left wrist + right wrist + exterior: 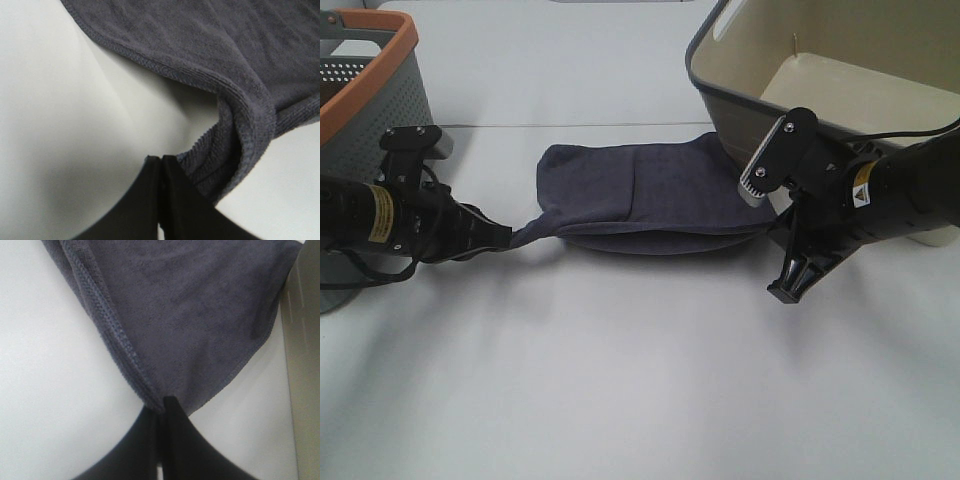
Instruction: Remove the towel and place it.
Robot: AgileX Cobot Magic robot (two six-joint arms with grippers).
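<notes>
The left gripper is pinching a hemmed corner of the towel, its jaws pressed together on the cloth, at the left of the table. The right gripper is clamping the opposite corner in the same way, with its jaws tight on the stitched hem, at the right. The towel's near edge is hanging between the two, running left to right across the middle of the scene. The rest is spread out behind on the table, the lifted edge sagging in the middle and casting a shadow on the table beneath; whether its lowest part is touching the table I cannot tell. At the far left, behind the left arm, a grey perforated basket with an orange rim is standing. At the far right a grey bin with a cream inside is sitting just behind the towel's right end and the right arm
</notes>
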